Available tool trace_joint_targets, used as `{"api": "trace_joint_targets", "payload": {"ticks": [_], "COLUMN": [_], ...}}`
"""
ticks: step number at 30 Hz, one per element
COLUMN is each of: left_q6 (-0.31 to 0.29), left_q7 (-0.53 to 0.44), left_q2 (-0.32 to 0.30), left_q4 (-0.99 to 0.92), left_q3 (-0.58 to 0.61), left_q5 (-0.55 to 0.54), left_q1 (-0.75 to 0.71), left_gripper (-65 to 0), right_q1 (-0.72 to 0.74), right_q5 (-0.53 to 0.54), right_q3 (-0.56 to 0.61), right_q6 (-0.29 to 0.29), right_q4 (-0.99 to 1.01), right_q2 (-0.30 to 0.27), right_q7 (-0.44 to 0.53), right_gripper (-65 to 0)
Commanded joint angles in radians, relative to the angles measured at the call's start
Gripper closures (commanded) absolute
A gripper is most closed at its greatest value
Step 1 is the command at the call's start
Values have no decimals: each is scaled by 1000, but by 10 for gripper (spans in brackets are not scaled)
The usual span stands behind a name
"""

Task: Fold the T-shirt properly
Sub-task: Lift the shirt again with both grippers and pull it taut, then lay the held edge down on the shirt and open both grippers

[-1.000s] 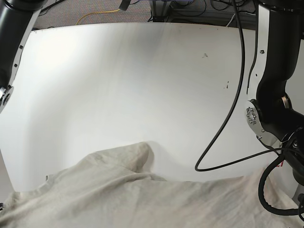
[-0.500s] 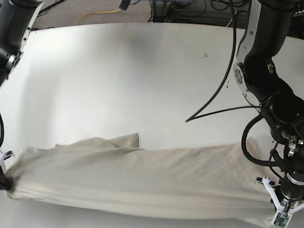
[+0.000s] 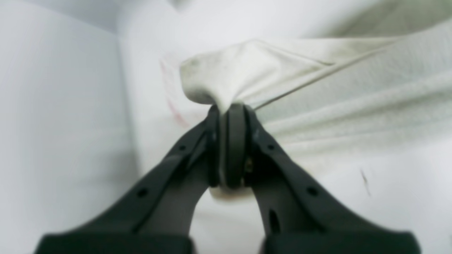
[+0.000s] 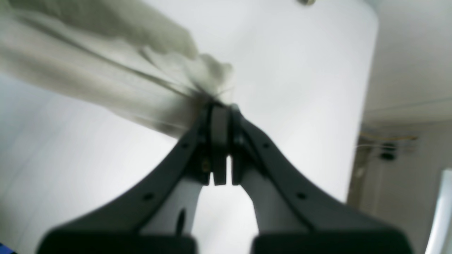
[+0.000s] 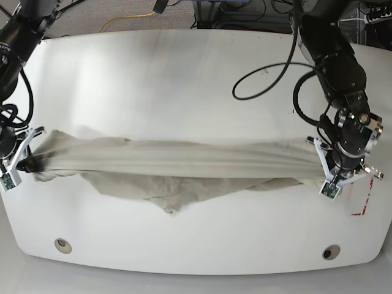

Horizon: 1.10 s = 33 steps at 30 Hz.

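shirt (image 5: pixel 177 162) strung taut left-right across frame centre, lower layer sagging onto worktop (image 5: pixel 184 73) | right hand (image 5: pixel 27 164) at left edge, left hand (image 5: pixel 334 171) at right, both clamped on shirt ends | long axis runs hand-to-hand; neither nearer

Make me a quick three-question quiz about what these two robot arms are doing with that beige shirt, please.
1. True or false: both grippers are shut on the T-shirt.
2. How does the cloth run between the left gripper and the right gripper? A) piled in a heap B) pulled out in a long band C) rolled into a ball
3. Fill in: the cloth's lower part hangs down onto the white ____.

Key: 1 true, each wrist view shows cloth pinched between closed jaws; 2 B; 3 table.
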State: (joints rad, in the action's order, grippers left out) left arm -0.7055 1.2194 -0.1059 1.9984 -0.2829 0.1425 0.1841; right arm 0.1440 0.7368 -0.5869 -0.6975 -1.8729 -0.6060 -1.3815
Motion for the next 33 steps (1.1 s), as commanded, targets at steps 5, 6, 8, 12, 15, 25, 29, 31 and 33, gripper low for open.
{"api": "trace_joint_targets", "payload": {"ticks": [5, 6, 8, 12, 15, 25, 29, 31, 33], "left_q6": [7, 7, 7, 7, 7, 7, 7, 7, 7], "left_q7": [-3, -3, -3, -5, -6, -115, -117, -117, -117], "left_q2": [8, 19, 30, 31, 27, 33, 27, 25, 24], "left_q4": [19, 19, 19, 19, 9, 8, 3, -4, -24], "left_q3": [-100, -108, -126, -172, -201, -235, -232, -230, -230], "left_q5": [32, 32, 32, 32, 32, 32, 35, 38, 38], "left_q1": [-157, -193, -242, -334, -397, -390, -323, -300, -289], "left_gripper": [0, 0, 0, 0, 0, 0, 0, 0, 0], "right_q1": [-154, -180, -228, -323, -381, -390, -355, -335, -314], "right_q5": [-6, -6, -6, -4, -4, -10, -10, -12, -12], "right_q3": [-89, -95, -98, -137, -149, -143, -101, -84, -68], "right_q6": [-1, -1, -1, -1, -1, -1, -1, -1, -1], "right_q4": [-64, -75, -84, -86, -86, -78, -58, -43, -15], "right_q2": [36, 48, 62, 102, 136, 191, 197, 199, 203], "right_q7": [18, 18, 18, 18, 20, 26, 26, 26, 26], "right_gripper": [0, 0, 0, 0, 0, 0, 0, 0, 0]}}
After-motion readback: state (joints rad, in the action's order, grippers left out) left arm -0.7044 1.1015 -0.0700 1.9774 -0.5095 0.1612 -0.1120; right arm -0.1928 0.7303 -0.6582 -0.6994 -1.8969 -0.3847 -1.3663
